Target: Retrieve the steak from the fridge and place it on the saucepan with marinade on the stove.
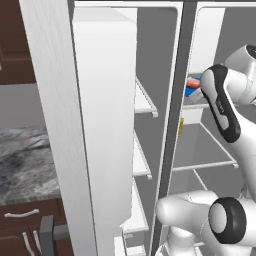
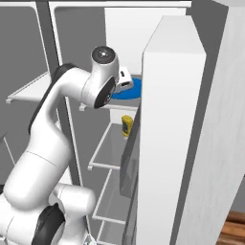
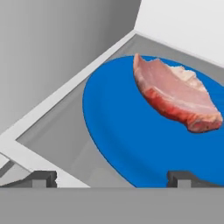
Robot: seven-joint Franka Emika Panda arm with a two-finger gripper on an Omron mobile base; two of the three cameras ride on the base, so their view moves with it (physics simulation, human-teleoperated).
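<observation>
The fridge (image 1: 105, 125) stands open, its white shelves showing. On an upper shelf lies a blue plate (image 3: 127, 131) with the steak (image 3: 175, 98) on it, a pinkish-red slab with a pale edge. My gripper (image 3: 111, 179) is open and hovers just short of the plate's near rim; the steak lies ahead and to the right of the fingertips (image 3: 183, 178), untouched. From the right base, my arm reaches into the fridge (image 2: 172, 143) with the hand at the plate (image 2: 134, 91). A sliver of steak (image 1: 192, 82) and plate (image 1: 191, 92) peeks past my forearm. The saucepan, marinade and stove are out of view.
A small yellow item (image 2: 127, 125) stands on the shelf below the plate. The open fridge doors (image 2: 210, 143) flank my arm on both sides. A marble counter (image 1: 25, 160) with dark wooden drawers lies left of the fridge. The shelf rim (image 3: 26, 146) runs close under the left fingertip.
</observation>
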